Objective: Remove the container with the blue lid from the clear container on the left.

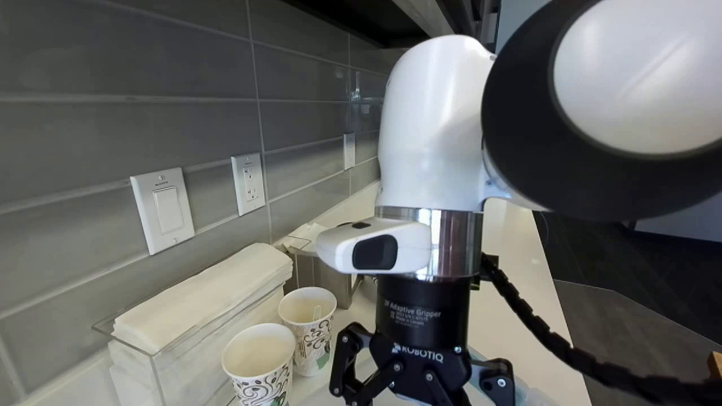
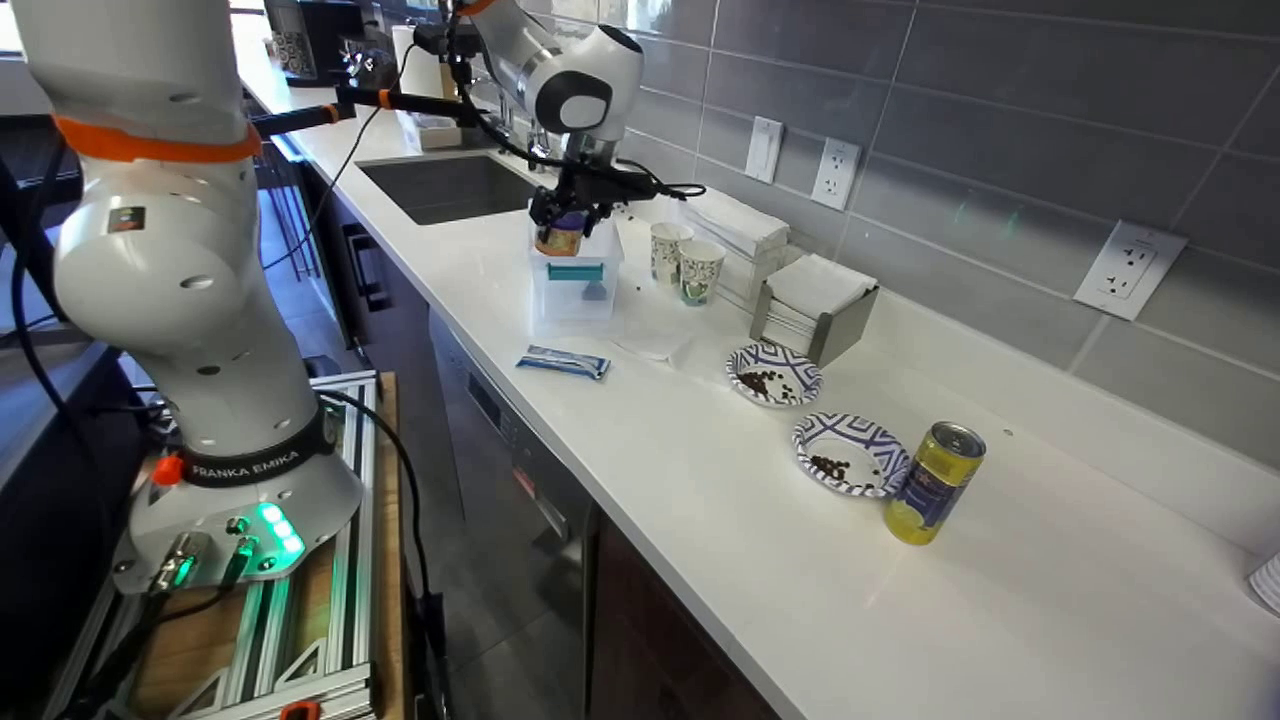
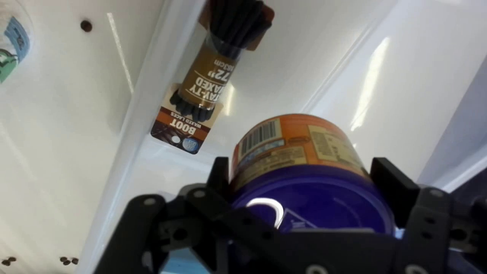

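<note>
Beside the front edge of a white worktop (image 2: pixel 720 470), a Franka Emika robot arm (image 2: pixel 205 270) stands on a wood-and-metal frame (image 2: pixel 338 600). At the worktop's near end, a yellow-and-blue can (image 2: pixel 935 485) stands upright just beside one of two patterned bowls (image 2: pixel 880 440), each holding small dark pieces. Toward the back edge, white napkins (image 2: pixel 815 285) fill a metal holder (image 2: pixel 845 325); across from it, a blue wrapped bar (image 2: pixel 563 362) lies near the front edge. Farther along, two patterned paper cups (image 2: pixel 702 272) stand side by side next to a stack of white paper towels (image 2: pixel 738 218), below a light switch (image 2: pixel 764 150) and an outlet (image 2: pixel 834 172) on the grey tiled wall (image 2: pixel 1000 110).

Closer than the cups to the front edge, the clear container (image 2: pixel 570 305), fitted with a teal latch (image 2: pixel 575 272), sits on the worktop. A packet of dark boot laces (image 3: pixel 201 87) lies inside, beside one wall, the wrist view shows. Over the clear container, the gripper (image 3: pixel 304 175) pinches the container with the blue lid (image 3: pixel 310 177) from both sides, the lid uppermost. Seen from the wrist, its orange body shows within the outline of the clear container's walls; whether the base is above the rim cannot be told. Beyond, a dark sink (image 2: pixel 445 190) is set into the worktop near the front edge, a white paper roll (image 2: pixel 422 75) past it and a black appliance (image 2: pixel 335 45) at the far end.
</note>
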Tool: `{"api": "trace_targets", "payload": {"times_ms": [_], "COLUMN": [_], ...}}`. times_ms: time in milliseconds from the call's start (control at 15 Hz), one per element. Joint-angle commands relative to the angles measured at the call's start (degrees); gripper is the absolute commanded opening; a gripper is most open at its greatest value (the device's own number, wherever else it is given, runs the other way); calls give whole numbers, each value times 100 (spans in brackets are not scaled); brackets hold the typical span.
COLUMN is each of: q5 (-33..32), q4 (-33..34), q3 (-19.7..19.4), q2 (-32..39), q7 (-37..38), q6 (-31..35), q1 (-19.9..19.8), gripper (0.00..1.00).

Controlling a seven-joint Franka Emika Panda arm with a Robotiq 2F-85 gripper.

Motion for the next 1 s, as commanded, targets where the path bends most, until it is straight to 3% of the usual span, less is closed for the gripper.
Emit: {"api": "trace_targets", "payload": {"times_ms": [0, 400, 933], "q5": [563, 1420, 1386], "q4": [-408, -879, -1645], "q3": [-308, -919, -1585], "q2": [-760, -1674, -2714], "q7": [14, 513, 2173], "q6": [-364, -740, -643], "q1": [134, 355, 493], "gripper": [68, 68, 68]}}
